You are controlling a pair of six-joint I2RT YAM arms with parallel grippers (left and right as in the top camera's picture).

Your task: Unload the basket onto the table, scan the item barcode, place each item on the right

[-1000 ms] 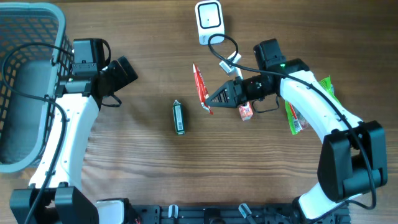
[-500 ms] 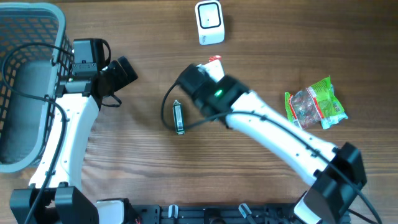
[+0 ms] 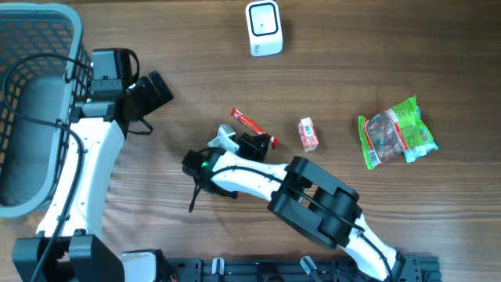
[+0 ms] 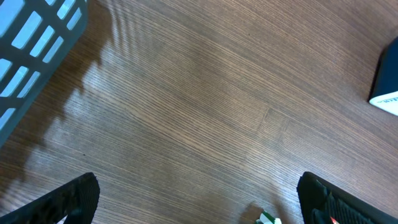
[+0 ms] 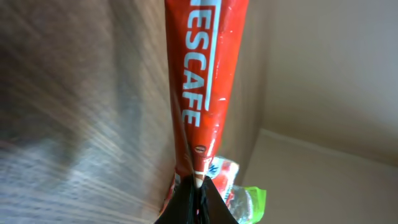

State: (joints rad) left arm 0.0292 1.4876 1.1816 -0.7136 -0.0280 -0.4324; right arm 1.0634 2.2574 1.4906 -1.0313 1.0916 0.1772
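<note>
We find the right pincer (image 5: 197,188) pinching the tip of the red Nescafe sachet (image 5: 202,74), which stands out ahead of its jaws. The left pincer (image 4: 199,205) is spread and empty. We advise presenting the sachet's barcode squarely to the scanner (image 3: 264,27), well beyond the right pincer, with a firm pinch.

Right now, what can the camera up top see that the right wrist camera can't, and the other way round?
Only the overhead view shows the grey basket, the white scanner and the left arm. Only the right wrist view shows the white lettering on the red sachet up close, and the right jaws pinched shut on its tip. Both views show that sachet and the wooden table.
</note>
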